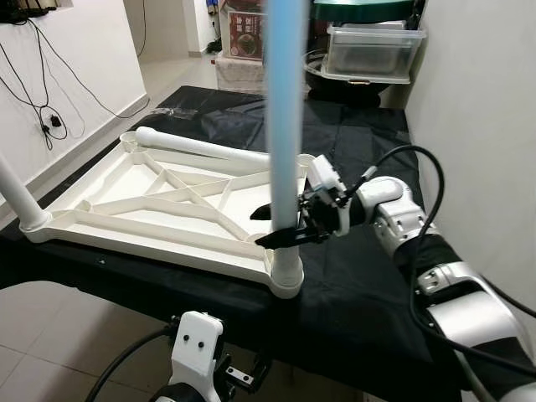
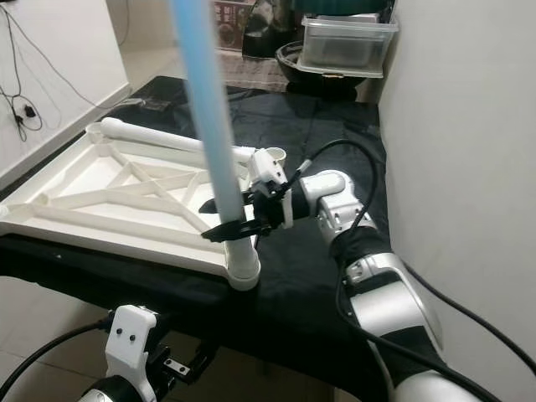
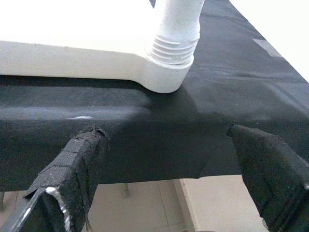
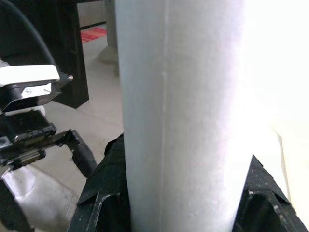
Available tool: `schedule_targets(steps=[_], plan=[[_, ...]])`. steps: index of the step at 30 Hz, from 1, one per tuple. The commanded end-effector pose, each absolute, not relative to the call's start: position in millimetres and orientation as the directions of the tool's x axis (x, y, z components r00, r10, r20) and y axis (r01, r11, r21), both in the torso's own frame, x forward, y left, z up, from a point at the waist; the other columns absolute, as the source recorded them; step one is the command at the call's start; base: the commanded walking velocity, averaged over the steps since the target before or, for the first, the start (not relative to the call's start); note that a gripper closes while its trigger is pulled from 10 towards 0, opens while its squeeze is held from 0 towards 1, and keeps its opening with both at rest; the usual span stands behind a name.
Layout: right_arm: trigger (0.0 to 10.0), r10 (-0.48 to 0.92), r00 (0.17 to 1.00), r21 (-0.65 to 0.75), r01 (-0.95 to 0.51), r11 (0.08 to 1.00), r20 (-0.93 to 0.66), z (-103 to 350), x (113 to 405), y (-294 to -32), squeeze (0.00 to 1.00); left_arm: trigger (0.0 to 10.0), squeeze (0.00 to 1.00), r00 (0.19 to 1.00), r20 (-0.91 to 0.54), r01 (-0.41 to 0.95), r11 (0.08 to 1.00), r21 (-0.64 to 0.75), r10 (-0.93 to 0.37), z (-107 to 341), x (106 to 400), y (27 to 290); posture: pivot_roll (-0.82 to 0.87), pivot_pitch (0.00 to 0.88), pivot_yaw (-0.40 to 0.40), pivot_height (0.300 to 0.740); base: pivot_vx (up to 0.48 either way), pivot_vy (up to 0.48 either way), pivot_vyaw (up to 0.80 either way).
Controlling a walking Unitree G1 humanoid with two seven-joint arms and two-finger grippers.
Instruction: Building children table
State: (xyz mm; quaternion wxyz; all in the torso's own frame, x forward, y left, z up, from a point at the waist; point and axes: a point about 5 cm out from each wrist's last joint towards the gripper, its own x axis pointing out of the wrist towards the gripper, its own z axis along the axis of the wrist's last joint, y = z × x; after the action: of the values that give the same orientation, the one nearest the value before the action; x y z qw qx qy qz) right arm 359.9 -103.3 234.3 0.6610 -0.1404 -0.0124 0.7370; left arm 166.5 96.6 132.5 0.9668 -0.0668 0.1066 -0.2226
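A white children's table top [image 1: 151,209] lies upside down on a table draped in black cloth [image 1: 352,276]. A pale blue leg [image 1: 285,126] stands upright in the near right corner socket [image 3: 169,72]. My right gripper [image 1: 280,226] is shut on this leg just above the socket, with black fingers [image 4: 104,193] on both sides of it. A white leg [image 1: 201,146] lies along the far edge. Another white leg [image 1: 17,197] stands at the near left corner. My left gripper [image 3: 166,137] is open in front of the table's front edge, slightly above the height of the table top.
A plain wall [image 1: 477,126] runs close along the right side of the table. Clear plastic bins [image 1: 373,50] are stacked behind the far end. Cables [image 1: 46,117] hang on the left wall above tiled floor [image 1: 50,335].
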Motion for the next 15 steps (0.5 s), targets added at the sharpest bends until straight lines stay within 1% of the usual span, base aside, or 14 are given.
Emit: schedule_targets(steps=[1, 2, 3, 4, 6, 7, 8, 9, 11, 12, 13, 14, 15], plan=[[10.0, 0.972, 0.002, -0.124, -0.992, -0.027, -0.233, 212, 363, -108, 0.00, 10.0, 0.00, 0.875, -0.197, 0.413, 0.895, -0.168, -0.441, 128, 166, 97, 0.11, 0.120, -0.045, 0.740, 0.000, 0.000, 0.00], [10.0, 0.972, 0.002, -0.124, -0.992, -0.027, -0.233, 212, 363, -108, 0.00, 10.0, 0.00, 0.875, -0.197, 0.413, 0.895, -0.168, -0.441, 128, 166, 97, 0.11, 0.120, -0.045, 0.740, 0.000, 0.000, 0.00], [10.0, 0.976, 0.057, -0.126, -0.992, 0.031, -0.212, 212, 366, -107, 0.00, 10.0, 0.00, 0.876, -0.197, 0.414, 0.895, -0.167, -0.441, 128, 166, 97, 0.11, 0.119, -0.048, 0.740, 0.000, 0.000, 0.00], [10.0, 0.976, 0.057, -0.126, -0.992, 0.031, -0.212, 212, 366, -107, 0.00, 10.0, 0.00, 0.876, -0.197, 0.414, 0.895, -0.167, -0.441, 128, 166, 97, 0.11, 0.119, -0.048, 0.740, 0.000, 0.000, 0.00], [10.0, 0.965, 0.184, -0.120, -0.979, 0.164, -0.186, 208, 373, -108, 0.00, 10.0, 0.00, 0.876, -0.196, 0.414, 0.895, -0.167, -0.441, 128, 166, 96, 0.11, 0.117, -0.047, 0.740, 0.000, 0.000, 0.00], [10.0, 0.965, 0.184, -0.120, -0.979, 0.164, -0.186, 208, 373, -108, 0.00, 10.0, 0.00, 0.876, -0.196, 0.414, 0.895, -0.167, -0.441, 128, 166, 96, 0.11, 0.117, -0.047, 0.740, 0.000, 0.000, 0.00], [10.0, 0.951, 0.261, -0.136, -0.961, 0.240, -0.168, 207, 377, -109, 0.00, 10.0, 0.00, 0.876, -0.195, 0.414, 0.895, -0.168, -0.441, 128, 166, 96, 0.11, 0.117, -0.047, 0.740, 0.000, 0.000, 0.00], [10.0, 0.939, 0.307, -0.146, -0.947, 0.286, -0.155, 207, 379, -111, 0.00, 10.0, 0.00, 0.876, -0.195, 0.414, 0.895, -0.168, -0.442, 128, 166, 96, 0.11, 0.117, -0.047, 0.740, 0.000, 0.000, 0.00], [10.0, 0.939, 0.307, -0.146, -0.947, 0.286, -0.155, 207, 379, -111, 0.00, 10.0, 0.00, 0.876, -0.195, 0.414, 0.895, -0.168, -0.442, 128, 166, 96, 0.11, 0.117, -0.047, 0.740, 0.000, 0.000, 0.00], [10.0, 0.923, 0.358, -0.145, -0.930, 0.339, -0.142, 207, 382, -113, 0.00, 10.0, 0.00, 0.876, -0.195, 0.414, 0.895, -0.168, -0.442, 127, 166, 96, 0.11, 0.106, -0.045, 0.740, 0.000, 0.000, 0.00], [10.0, 0.898, 0.427, -0.132, -0.901, 0.412, -0.110, 209, 386, -116, 0.00, 10.0, 0.00, 0.875, -0.195, 0.414, 0.894, -0.169, -0.442, 127, 166, 96, 0.11, 0.106, -0.046, 0.740, 0.000, 0.000, 0.00], [10.0, 0.898, 0.427, -0.132, -0.901, 0.412, -0.110, 209, 386, -116, 0.00, 10.0, 0.00, 0.875, -0.195, 0.414, 0.894, -0.169, -0.442, 127, 166, 96, 0.11, 0.106, -0.046, 0.740, 0.000, 0.000, 0.00], [10.0, 0.868, 0.491, -0.113, -0.869, 0.482, -0.073, 213, 391, -119, 0.00, 10.0, 0.00, 0.875, -0.196, 0.415, 0.894, -0.169, -0.443, 127, 166, 96, 0.11, 0.105, -0.045, 0.740, 0.000, 0.000, 0.00]])
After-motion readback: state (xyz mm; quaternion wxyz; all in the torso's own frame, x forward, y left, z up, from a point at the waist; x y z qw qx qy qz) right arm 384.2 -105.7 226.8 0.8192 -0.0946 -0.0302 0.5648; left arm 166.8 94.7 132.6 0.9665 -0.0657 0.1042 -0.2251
